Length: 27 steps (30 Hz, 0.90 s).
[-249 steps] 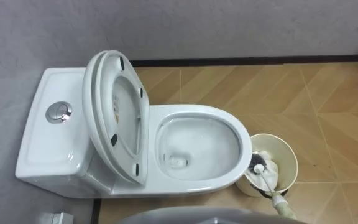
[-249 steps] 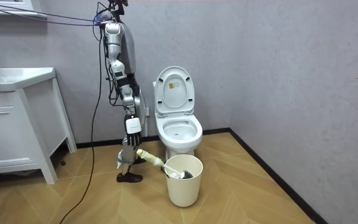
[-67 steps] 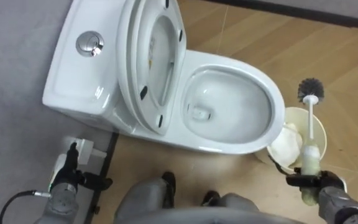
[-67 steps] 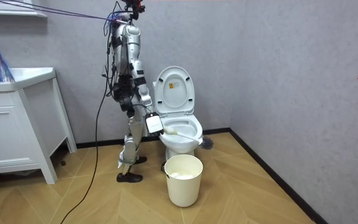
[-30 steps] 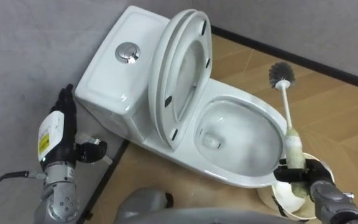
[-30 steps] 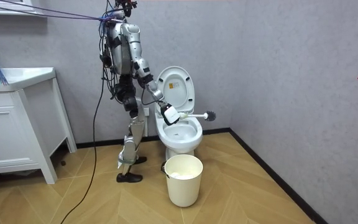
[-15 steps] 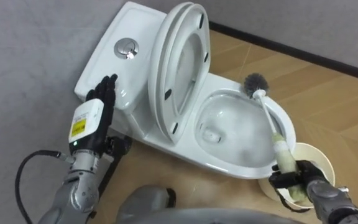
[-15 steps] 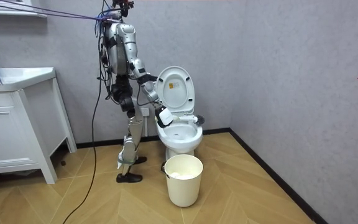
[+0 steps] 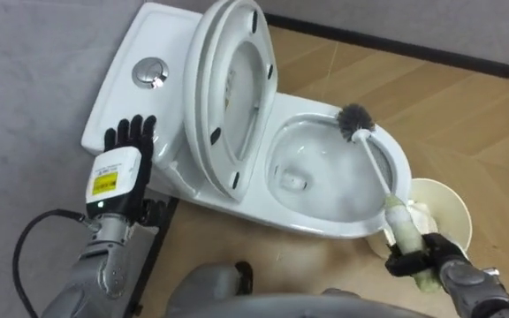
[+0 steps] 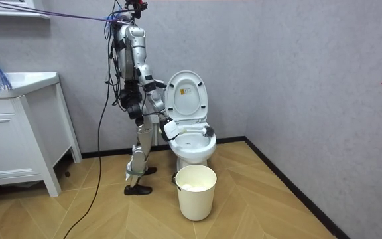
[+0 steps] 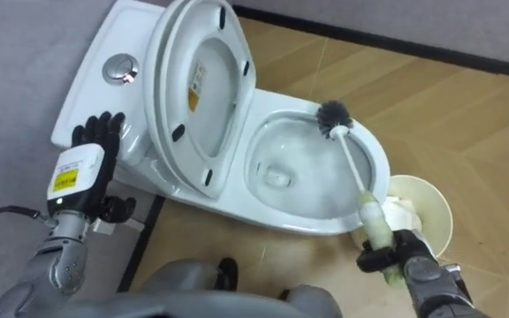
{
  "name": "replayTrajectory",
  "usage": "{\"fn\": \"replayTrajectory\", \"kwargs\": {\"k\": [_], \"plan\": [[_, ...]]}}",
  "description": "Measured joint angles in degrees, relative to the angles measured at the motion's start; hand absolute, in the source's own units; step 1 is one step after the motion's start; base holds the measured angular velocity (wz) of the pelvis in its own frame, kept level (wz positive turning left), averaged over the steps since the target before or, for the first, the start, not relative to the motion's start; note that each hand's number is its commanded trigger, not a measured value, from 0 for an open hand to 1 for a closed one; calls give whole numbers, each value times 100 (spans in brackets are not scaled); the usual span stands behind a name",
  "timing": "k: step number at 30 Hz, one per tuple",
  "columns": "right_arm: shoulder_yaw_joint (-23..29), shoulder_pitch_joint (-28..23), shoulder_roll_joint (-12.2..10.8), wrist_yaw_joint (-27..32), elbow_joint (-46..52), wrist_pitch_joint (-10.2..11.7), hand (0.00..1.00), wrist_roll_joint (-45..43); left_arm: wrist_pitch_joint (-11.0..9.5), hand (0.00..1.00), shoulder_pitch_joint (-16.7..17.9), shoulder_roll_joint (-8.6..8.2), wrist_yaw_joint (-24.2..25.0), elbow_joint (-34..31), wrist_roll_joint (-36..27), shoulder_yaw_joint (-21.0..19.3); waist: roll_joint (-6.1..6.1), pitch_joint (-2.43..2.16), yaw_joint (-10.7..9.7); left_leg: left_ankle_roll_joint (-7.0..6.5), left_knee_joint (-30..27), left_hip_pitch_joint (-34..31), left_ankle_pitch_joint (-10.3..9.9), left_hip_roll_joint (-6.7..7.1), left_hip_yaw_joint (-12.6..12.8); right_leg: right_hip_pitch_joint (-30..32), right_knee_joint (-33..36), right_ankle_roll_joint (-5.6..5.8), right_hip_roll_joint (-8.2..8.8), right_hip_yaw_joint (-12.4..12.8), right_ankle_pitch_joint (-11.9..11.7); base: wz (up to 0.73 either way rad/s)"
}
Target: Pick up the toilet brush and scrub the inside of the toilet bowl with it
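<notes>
Toilet brush (image 9: 376, 163), dark bristle head, thin white rod, pale cream grip: the right hand (image 9: 421, 258) has its fingers curled round the grip. The long axis runs up and away from it, with the head at the far rim of the glossy white ceramic toilet bowl (image 9: 321, 227). Left hand (image 9: 124, 150), fingers straight and empty, lies just beside the white cistern (image 9: 131, 99); a round cream plastic bin (image 9: 456, 216) stands by the right hand.

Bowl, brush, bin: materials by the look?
The bowl looks like glazed ceramic: hard white gloss, sharp highlights. The brush has a dark bristle head, a thin white rod and a thicker cream grip, probably plastic, matte. The bin is cream with a smooth thin wall, likely plastic.
</notes>
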<state>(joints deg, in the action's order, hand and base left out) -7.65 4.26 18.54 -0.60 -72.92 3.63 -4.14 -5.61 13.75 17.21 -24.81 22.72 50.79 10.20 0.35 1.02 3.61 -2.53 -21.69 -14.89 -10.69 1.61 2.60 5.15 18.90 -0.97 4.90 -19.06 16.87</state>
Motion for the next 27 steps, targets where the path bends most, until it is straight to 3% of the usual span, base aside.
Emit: {"fn": "replayTrajectory", "kwargs": {"k": [2, 7, 11, 15, 20, 25, 27], "plan": [[5, 4, 20, 1, 26, 0, 100, -133, 44, 0, -90, 0, -59, 131, 70, 0, -14, -6, -22, 0, -11, 5, 0, -3, 15, 1, 2, 0, 1, 13, 0, 0], [-161, 107, 128, -59, 154, -8, 100, -1032, 66, 0, -728, 9, -170, 688, 129, 2, 8, -24, -17, -1, -254, -263, -2, -60, 20, 208, 136, -24, -23, 1, 4, 0], [-484, 155, 212, -130, 301, -95, 100, -1942, -1, 0, -1187, 100, -260, 989, 150, 1, 21, -28, 119, -1, -461, -656, -2, -115, 28, 625, 491, -90, 1, 0, 43, -5], [-1007, 277, 366, -113, 397, -153, 100, -2778, -139, 0, -1623, 340, -383, 1151, 138, 67, 36, 48, 209, -15, -806, -1132, -12, -170, 36, 1166, 939, -153, 41, 20, 124, -4], [-1151, 722, 560, -2, 639, -256, 100, -3229, -244, 0, -2087, 608, -607, 1267, 102, 213, 50, 115, 267, -32, -1178, -1889, -5, -181, 8, 2000, 1607, -239, 151, 32, 215, -3], [-1671, 1150, 1184, 54, 1071, -406, 100, -3470, -237, 0, -2599, 636, -889, 1264, 49, 470, 33, 169, 439, -74, -1509, -2656, 48, -177, -10, 2773, 2096, -291, 272, -21, 276, 6], [-1838, 1312, 1439, 68, 1134, -426, 100, -3474, -268, 0, -2748, 655, -1015, 1225, 49, 568, 38, 168, 530, -84, -1621, -2911, 55, -187, -19, 3024, 2208, -307, 285, -29, 279, 0]]}}
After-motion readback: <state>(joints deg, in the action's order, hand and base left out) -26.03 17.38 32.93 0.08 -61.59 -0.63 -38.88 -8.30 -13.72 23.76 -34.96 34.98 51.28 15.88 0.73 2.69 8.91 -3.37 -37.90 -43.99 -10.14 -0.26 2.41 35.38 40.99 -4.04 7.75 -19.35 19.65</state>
